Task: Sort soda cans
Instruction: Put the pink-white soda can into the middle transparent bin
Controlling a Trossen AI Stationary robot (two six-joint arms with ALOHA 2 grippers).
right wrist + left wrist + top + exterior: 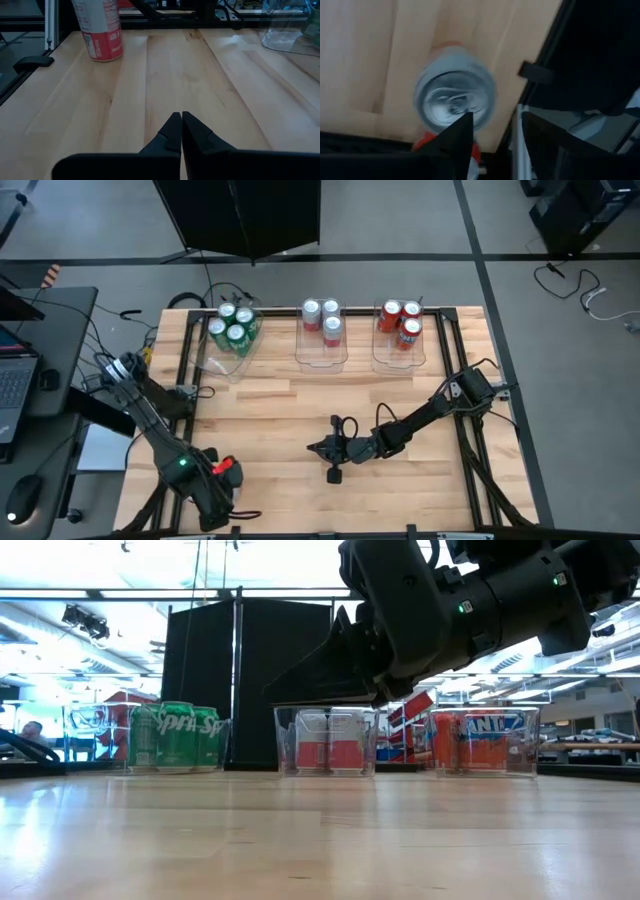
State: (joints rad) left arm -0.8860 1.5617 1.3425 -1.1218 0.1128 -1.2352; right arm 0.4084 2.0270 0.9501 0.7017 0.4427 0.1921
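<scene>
Three clear plastic rectangular bins (322, 358) line the far edge of the pale wooden slatted table (300, 420), holding green, silver-white and red cylindrical metal soda cans by colour. One red-and-white can (229, 469) stands alone near the front left corner, probably awaiting collection. The left gripper (222, 485) hovers directly over it, fingers (455, 137) parted around nothing. The right gripper (178, 125) waits mid-table, fingers pressed together. Grey floor and trailing cables surround the table.
</scene>
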